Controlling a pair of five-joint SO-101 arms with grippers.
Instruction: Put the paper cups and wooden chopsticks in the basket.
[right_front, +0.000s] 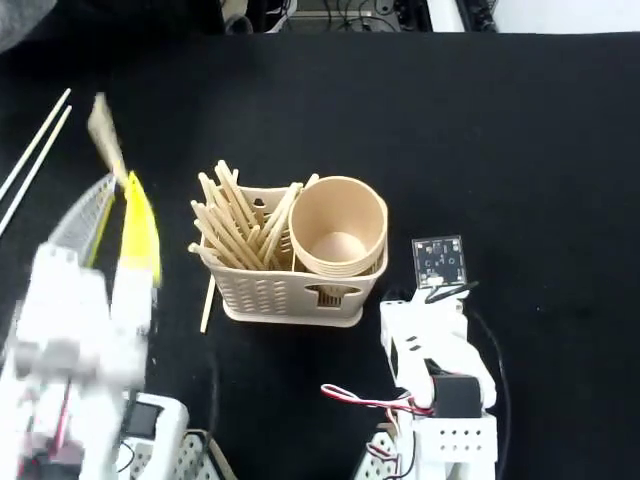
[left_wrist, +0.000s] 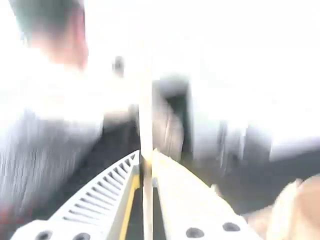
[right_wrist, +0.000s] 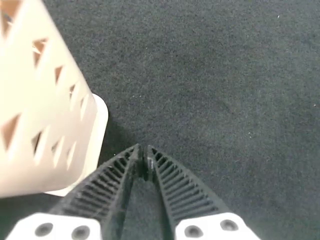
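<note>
The basket (right_front: 285, 295) stands mid-table (right_front: 520, 150). Its 9 o'clock compartment holds a bundle of chopsticks (right_front: 232, 225), and its 3 o'clock compartment holds stacked cups (right_front: 337, 235). A loose chopstick (right_front: 208, 305) lies on the table at the basket's 8 o'clock, just beside it. The left gripper (left_wrist: 147, 160), at the basket's 9 o'clock, has its fingers clamped on a chopstick (left_wrist: 145, 120). The right gripper (right_wrist: 144, 161), at the basket's 4 o'clock, has its fingers closed on nothing, near the basket's foot. Two white sticks (right_front: 35, 150) lie at 10 o'clock, side by side.
</note>
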